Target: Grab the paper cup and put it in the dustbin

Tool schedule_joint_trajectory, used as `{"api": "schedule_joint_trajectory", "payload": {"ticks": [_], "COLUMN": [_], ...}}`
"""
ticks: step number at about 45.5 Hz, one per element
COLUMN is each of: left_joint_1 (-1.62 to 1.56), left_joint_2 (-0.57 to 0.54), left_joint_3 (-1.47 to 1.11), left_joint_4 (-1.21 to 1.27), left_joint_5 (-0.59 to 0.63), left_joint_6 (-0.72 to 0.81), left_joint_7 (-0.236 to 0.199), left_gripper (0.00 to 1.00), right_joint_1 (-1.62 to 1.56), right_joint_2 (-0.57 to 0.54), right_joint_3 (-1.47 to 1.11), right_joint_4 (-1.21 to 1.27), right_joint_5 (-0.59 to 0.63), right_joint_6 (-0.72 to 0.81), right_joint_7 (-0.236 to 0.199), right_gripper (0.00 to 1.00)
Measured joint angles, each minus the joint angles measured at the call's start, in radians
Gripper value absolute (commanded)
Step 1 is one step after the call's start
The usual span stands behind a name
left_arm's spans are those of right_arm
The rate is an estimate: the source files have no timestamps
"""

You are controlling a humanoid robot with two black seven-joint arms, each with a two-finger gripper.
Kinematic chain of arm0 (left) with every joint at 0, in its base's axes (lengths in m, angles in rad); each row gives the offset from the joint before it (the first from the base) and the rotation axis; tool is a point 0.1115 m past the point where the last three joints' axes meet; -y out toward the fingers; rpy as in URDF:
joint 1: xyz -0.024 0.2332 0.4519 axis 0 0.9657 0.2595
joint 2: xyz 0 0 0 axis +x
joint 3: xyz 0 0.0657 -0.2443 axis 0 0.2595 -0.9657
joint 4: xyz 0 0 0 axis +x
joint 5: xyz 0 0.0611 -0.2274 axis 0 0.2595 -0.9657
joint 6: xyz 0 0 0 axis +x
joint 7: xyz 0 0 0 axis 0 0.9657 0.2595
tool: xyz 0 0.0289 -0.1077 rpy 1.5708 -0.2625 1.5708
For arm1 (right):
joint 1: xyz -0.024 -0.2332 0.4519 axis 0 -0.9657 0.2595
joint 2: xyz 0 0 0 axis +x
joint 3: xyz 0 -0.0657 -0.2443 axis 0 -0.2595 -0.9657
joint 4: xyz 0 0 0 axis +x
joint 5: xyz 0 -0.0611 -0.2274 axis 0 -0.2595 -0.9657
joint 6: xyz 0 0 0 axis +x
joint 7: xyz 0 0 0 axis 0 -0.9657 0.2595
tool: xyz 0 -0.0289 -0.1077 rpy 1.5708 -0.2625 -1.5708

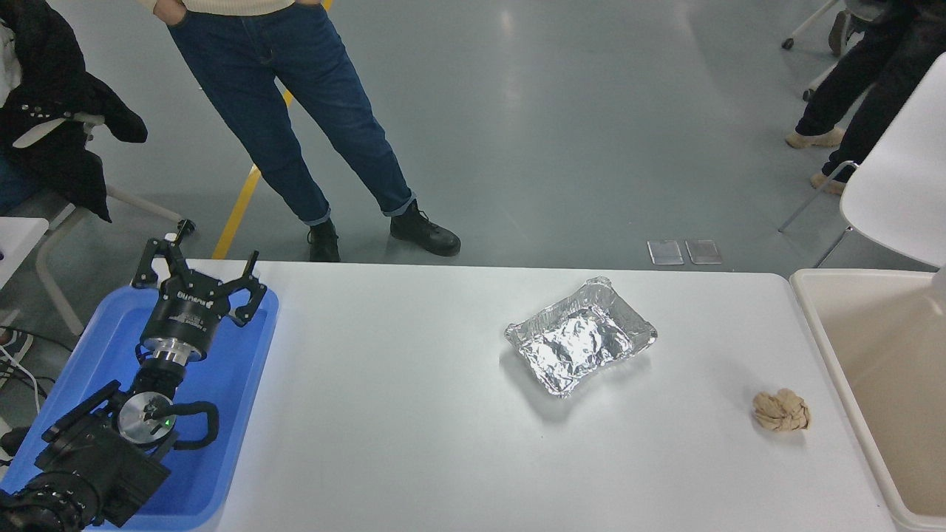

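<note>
White table: foil tray, paper ball

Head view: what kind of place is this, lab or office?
Likely a robotics lab or test floor. A bare grey floor with a yellow line, a white table laid with a foil tray, a beige bin beside it, and a person standing by.

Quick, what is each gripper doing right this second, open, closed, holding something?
Left gripper: open, holding nothing, parked over the blue tray.
Right gripper: out of the picture, so it cannot be told.
</note>
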Motion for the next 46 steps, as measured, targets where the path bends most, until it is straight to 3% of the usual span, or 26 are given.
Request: {"api": "schedule_joint_trajectory", "payload": {"ticks": [16,32,46], "left_joint_1": [0.000,-0.001,-0.002], "left_joint_2": [0.000,0.000,0.000], "left_joint_3": [0.000,0.000,0.000], "left_joint_4": [0.000,-0.001,-0.001], "left_joint_5": [0.000,0.001,0.001], "left_joint_6": [0.000,0.000,0.000], "left_joint_7": [0.000,0.000,0.002], "left_gripper": [1.00,1.00,1.00], "right_joint_1": [-0.457,-0.900,-1.127], "right_joint_2": [0.000,0.148,0.239], "right_joint_3": [0.306,0.560,0.685], "right_joint_4": [-0.298,-0.637,-0.742], "right_joint_5": [0.002,0.007,0.031], "right_joint_6": [0.000,-0.004,-0.221], "right_joint_7": [-0.001,-0.001,-0.002], "right_gripper": [0.00,0.00,0.00]}}
